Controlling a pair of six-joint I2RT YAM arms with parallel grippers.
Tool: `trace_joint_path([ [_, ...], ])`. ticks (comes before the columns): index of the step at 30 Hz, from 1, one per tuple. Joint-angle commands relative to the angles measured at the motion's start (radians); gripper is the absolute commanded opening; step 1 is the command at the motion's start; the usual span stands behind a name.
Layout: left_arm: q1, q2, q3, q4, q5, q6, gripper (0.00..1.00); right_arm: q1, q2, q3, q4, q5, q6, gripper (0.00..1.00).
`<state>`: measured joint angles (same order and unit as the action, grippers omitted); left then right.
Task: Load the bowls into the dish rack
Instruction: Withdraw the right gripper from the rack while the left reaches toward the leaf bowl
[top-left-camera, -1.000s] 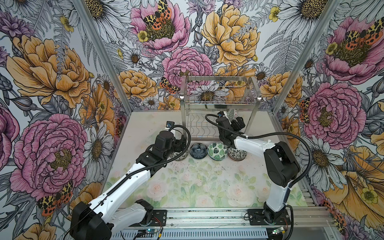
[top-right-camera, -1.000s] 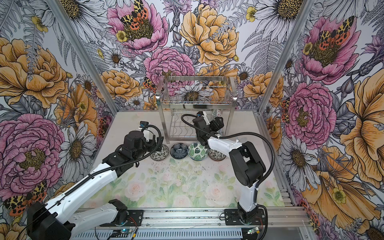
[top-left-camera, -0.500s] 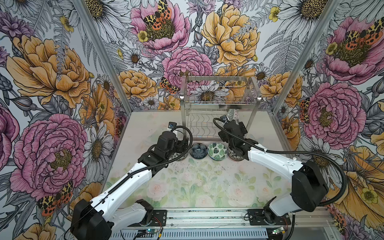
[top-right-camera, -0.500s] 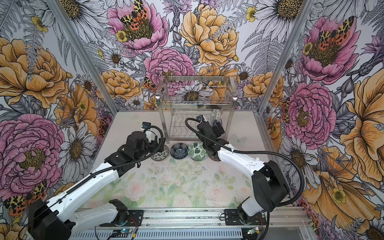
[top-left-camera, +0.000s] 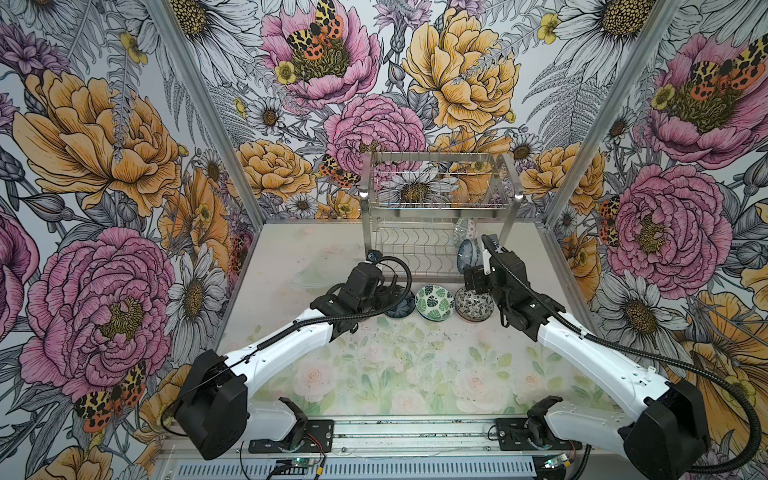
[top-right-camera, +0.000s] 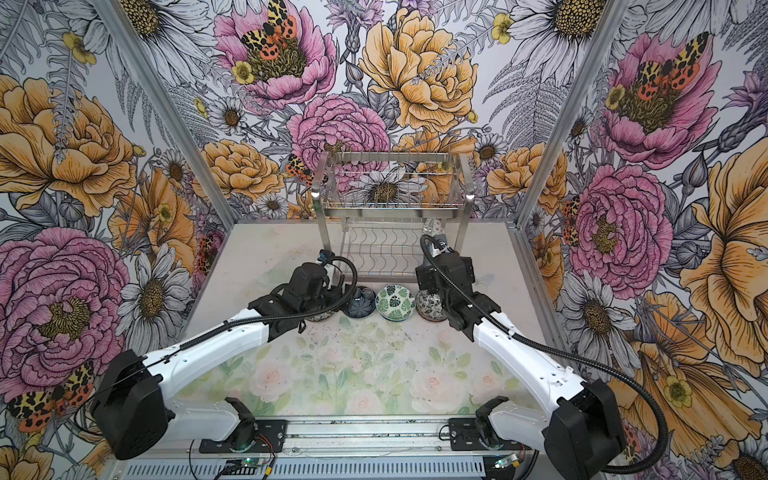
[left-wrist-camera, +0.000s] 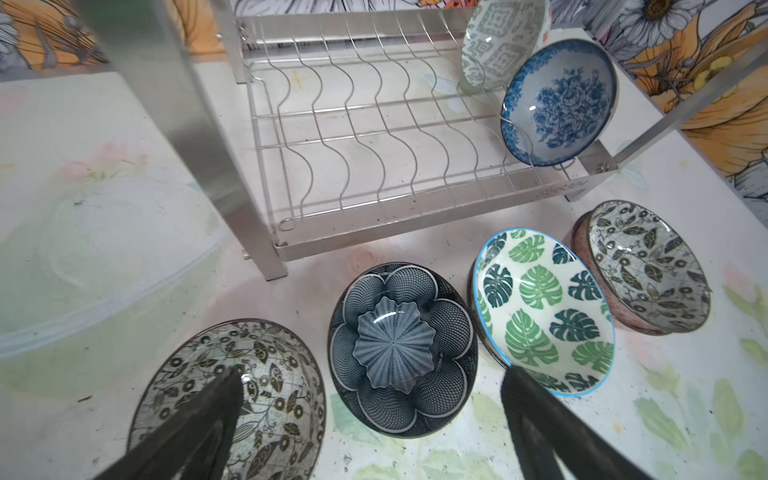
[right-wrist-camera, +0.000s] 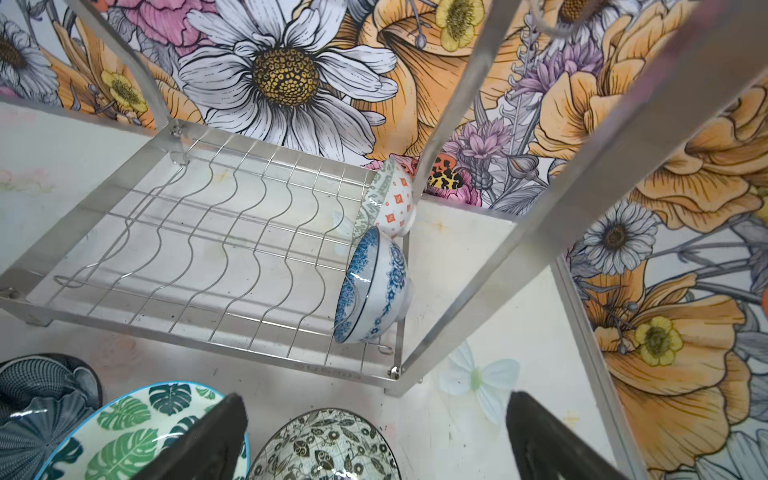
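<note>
Reaching for next bowl | left gripper (left-wrist-camera: 372, 376) spread wide, empty, above dark ribbed bowl (left-wrist-camera: 401, 349) | right gripper (right-wrist-camera: 376, 397) spread, empty, above black-white floral bowl (right-wrist-camera: 328, 449) | blue floral bowl (left-wrist-camera: 559, 102) and geometric bowl (left-wrist-camera: 498, 45) stand in dish rack (left-wrist-camera: 415, 220) lower tier | next: likely descend, pinch a rim

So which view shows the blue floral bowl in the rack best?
The left wrist view: the blue floral bowl faces it, whole inside visible. The right wrist view shows the bowl side-on; in a top view the bowl is tiny.
</note>
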<state>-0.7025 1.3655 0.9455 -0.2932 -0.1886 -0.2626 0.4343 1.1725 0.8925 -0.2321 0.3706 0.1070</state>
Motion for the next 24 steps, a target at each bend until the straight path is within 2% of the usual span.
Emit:
trace_joint_path([
  [1,-0.038,0.050,0.053,0.035,0.048,-0.022,0.99,-0.022,-0.015,0.010,-0.018,-0.088,0.062,1.00],
  [10,-0.090,0.189,0.118,0.065,0.101,-0.046,0.99,-0.043,0.014,0.095,-0.075,-0.144,0.057,1.00],
  [20,-0.095,0.276,0.149,0.088,0.137,-0.067,0.99,-0.046,0.022,0.156,-0.074,-0.199,0.023,0.99],
  [24,-0.100,0.303,0.157,0.088,0.146,-0.075,0.96,-0.046,0.026,0.155,-0.074,-0.199,0.019,0.98],
])
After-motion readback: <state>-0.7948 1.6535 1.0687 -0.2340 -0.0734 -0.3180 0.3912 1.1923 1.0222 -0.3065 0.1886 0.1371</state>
